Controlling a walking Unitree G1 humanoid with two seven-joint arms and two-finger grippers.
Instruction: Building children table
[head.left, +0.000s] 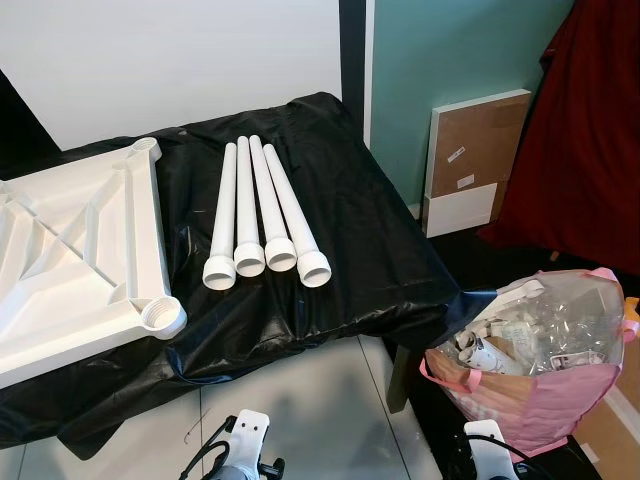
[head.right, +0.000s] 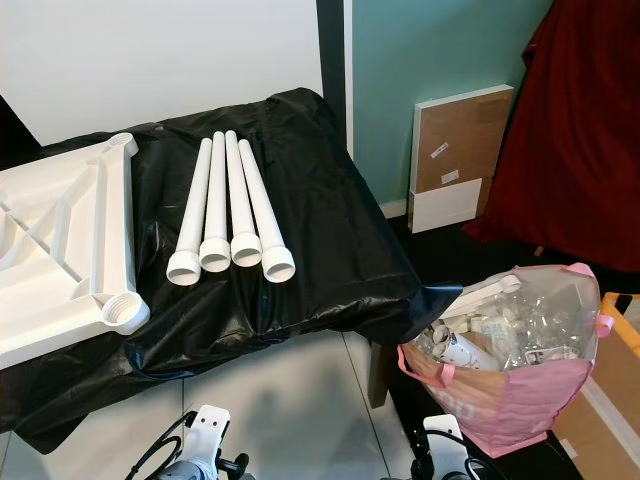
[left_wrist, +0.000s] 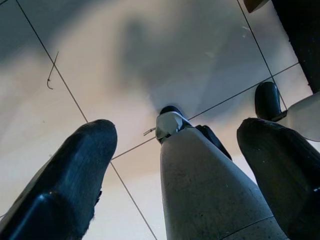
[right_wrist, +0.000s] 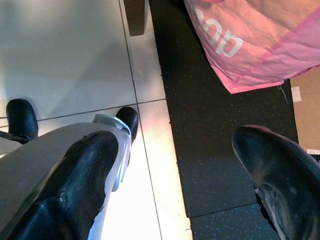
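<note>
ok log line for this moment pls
stage: not started | four white table legs: side by side on black sheet | tabletop: upside down | left gripper: open, idle | right gripper: open, idle

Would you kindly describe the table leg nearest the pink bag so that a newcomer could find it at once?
Look at the black-covered bench against the white wall. Four white tubes lie side by side on it, beside the upturned white tabletop. The one you want is the leg at the end of the row farthest from the tabletop, its wide open end closest to the bench's front edge.

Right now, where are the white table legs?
In the left eye view, the four white table legs lie side by side on the black-covered table, just right of the upturned tabletop.
</note>
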